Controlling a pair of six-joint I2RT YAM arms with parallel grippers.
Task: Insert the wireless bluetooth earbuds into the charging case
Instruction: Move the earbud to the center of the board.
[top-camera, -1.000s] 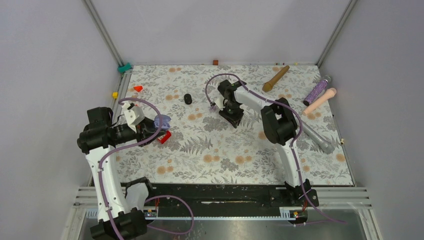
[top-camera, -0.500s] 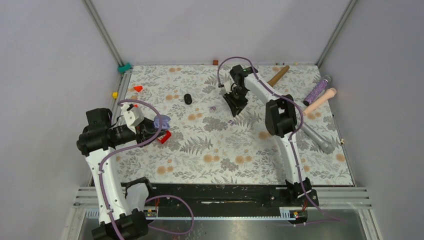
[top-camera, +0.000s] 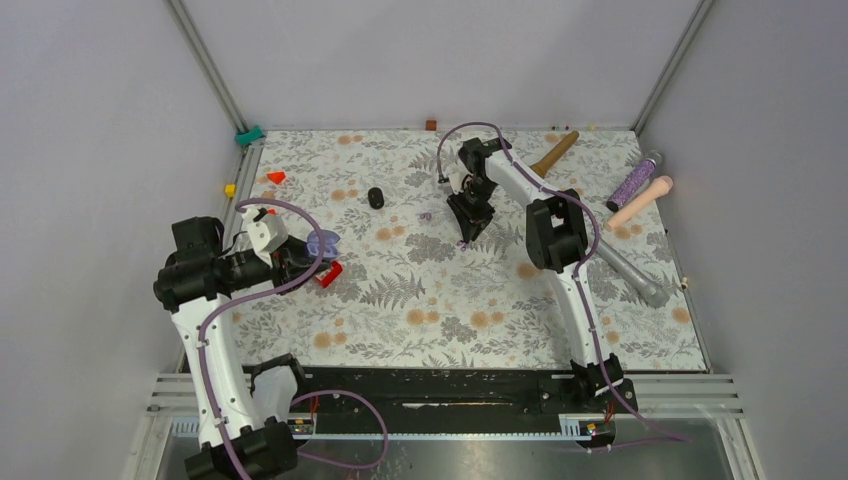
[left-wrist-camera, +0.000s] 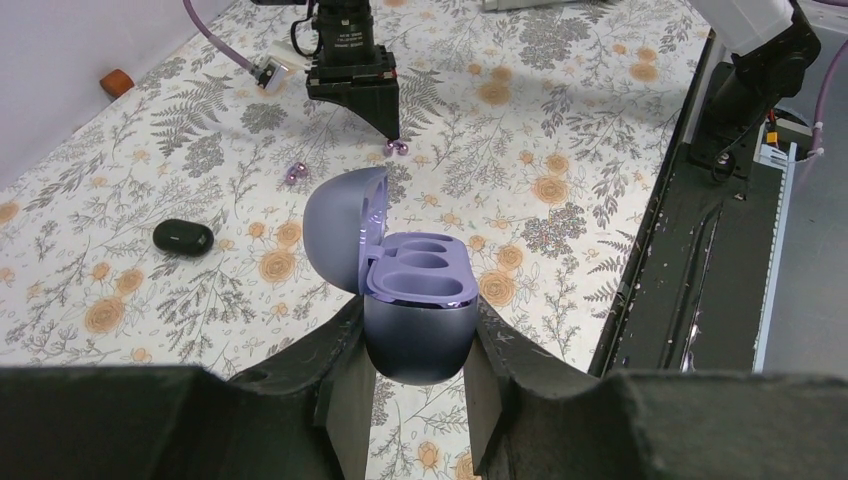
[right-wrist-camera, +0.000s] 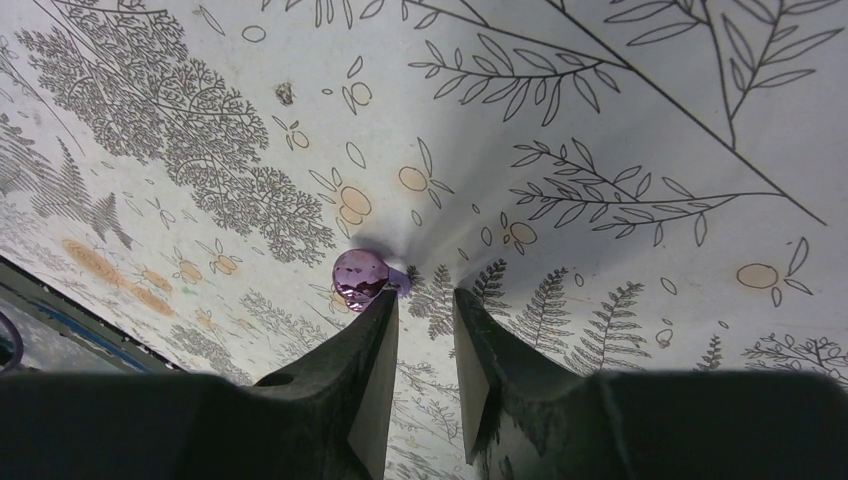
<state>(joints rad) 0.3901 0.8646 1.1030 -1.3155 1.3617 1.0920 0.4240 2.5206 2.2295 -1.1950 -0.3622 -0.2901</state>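
Since a second ago the right arm has turned its hand near the middle of the counter (top-camera: 430, 300), while the left arm has kept its place at the left edge. The counter's floral cloth lies flat and matte. Along its right side lie four rods (top-camera: 552, 157), well away from both hands. The left hand (left-wrist-camera: 418, 335) is clamped on the charging case (left-wrist-camera: 420, 280), a smooth, rounded lilac shell. The case's three oval wells face up and its domed lid is swung back. It hangs above the red tray (top-camera: 328, 273). The right hand (right-wrist-camera: 425, 297) points tip-down at the cloth, fingers slightly apart with nothing between them. A glossy pale purple earbud (right-wrist-camera: 360, 275) lies just outside one fingertip. A second purple earbud (left-wrist-camera: 296, 172) lies near it. A glossy black oval thing (left-wrist-camera: 183, 236) rests farther left.
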